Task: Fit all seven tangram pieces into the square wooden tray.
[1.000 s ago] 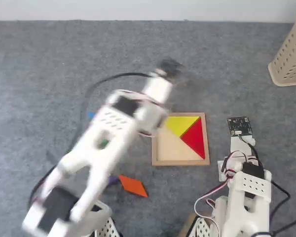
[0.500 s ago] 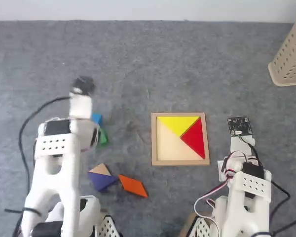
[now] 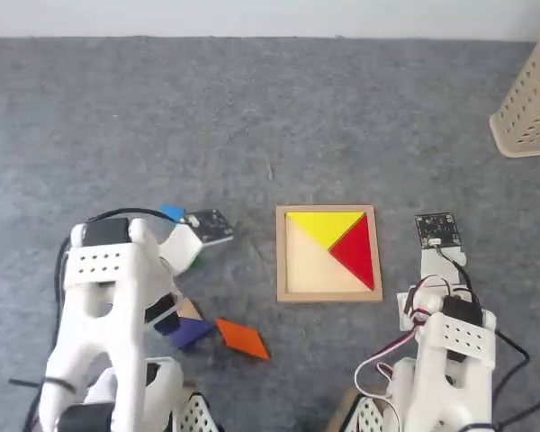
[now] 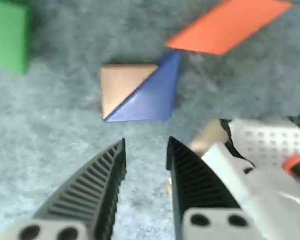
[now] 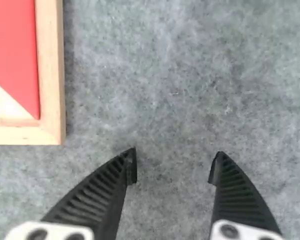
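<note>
Tray status: square wooden tray (image 3: pixel 328 297) sits centre-right of the high view. Two pieces are seated, the yellow triangle (image 3: pixel 324 227) along its top edge and the red triangle (image 3: pixel 355 252) along its right edge. They meet edge to edge, so the lower-left half of the tray is bare wood. My guess is that's where the small pieces go.

The other five are loose on the grey worktop (image 3: pixel 252 117), all lower left and well apart from the tray. The blue triangle (image 4: pixel 150 97) and tan triangle (image 4: pixel 121 82) lie edge to edge as a pair. The orange parallelogram (image 4: pixel 227 25) is just beside the blue one's tip. The green piece (image 4: pixel 7 42) is a bit further off, and the light blue piece (image 3: pixel 171 213) is half hidden behind my left arm.

My left hand (image 4: pixel 144 155) points down near the blue/tan pair. Its jaws are only narrowly parted and hold nothing. I read that as lining up on the blue triangle.

Snags: tan is touching blue, so a pinch may drag both. The orange corner is also close enough to get nudged. The pieces lie flat, so there's little edge to bite.

My right hand (image 5: pixel 174 167) is wide open and empty, over bare worktop just off the tray's lower-right corner. It's parked clear of the tray opening.

A beige slotted basket (image 3: pixel 531 99) sits at the upper right edge, not in the way.
</note>
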Motion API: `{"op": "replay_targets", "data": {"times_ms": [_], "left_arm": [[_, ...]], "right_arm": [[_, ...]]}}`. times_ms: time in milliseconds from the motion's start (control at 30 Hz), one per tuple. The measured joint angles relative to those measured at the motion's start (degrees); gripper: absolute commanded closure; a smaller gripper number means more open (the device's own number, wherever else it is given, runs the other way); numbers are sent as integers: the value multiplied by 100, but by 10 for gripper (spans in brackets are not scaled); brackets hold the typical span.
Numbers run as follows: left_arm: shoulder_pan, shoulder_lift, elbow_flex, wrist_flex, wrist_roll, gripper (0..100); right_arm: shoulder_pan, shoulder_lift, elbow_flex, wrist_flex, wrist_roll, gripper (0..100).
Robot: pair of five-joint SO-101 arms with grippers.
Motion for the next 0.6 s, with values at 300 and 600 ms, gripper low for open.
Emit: {"op": "replay_targets", "data": {"times_ms": [300,600], "left_arm": [[0,888,167,-853,-378,909],[9,932,563,-2259,0,909]], "right_arm": [[0,0,0,0,0,757],[0,0,0,0,0,757]]}}
